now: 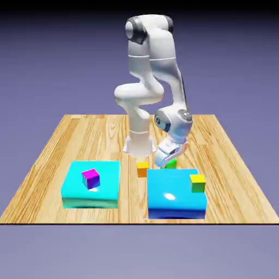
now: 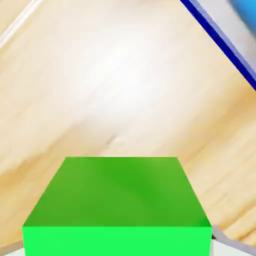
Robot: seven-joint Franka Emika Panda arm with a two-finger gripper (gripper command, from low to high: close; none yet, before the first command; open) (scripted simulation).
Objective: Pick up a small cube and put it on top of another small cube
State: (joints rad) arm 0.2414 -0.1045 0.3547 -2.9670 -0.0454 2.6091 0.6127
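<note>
Arm (image 1: 173, 82) folds high, then descends; hand (image 1: 171, 152) hangs low over the bench (image 1: 43, 180), slanting toward 7 o'clock in the exterior view. Fingers (image 2: 231, 249) clamped on the green cube (image 2: 117, 192), flush at both sides. Blue block (image 1: 175, 190) at the cube's 6 o'clock; yellow-topped cube (image 1: 197, 183) at its 4 o'clock.

My ext. view count: 1 robot arm (image 1: 177, 122), 1 worktop (image 1: 128, 215). Blocks, 2 total: 1 cyan block (image 1: 106, 193), 1 blue block (image 1: 174, 188). Small cubes, I get 4 total: 1 green cube (image 1: 171, 163), 1 orange cube (image 1: 143, 170), 1 magenta-purple cube (image 1: 91, 179), 1 yellow-topped cube (image 1: 197, 184). So 6 block-type pcs. altogether, cubes outnumbering blocks 4 to 2. In hand cam I count 1 cube, the green.
</note>
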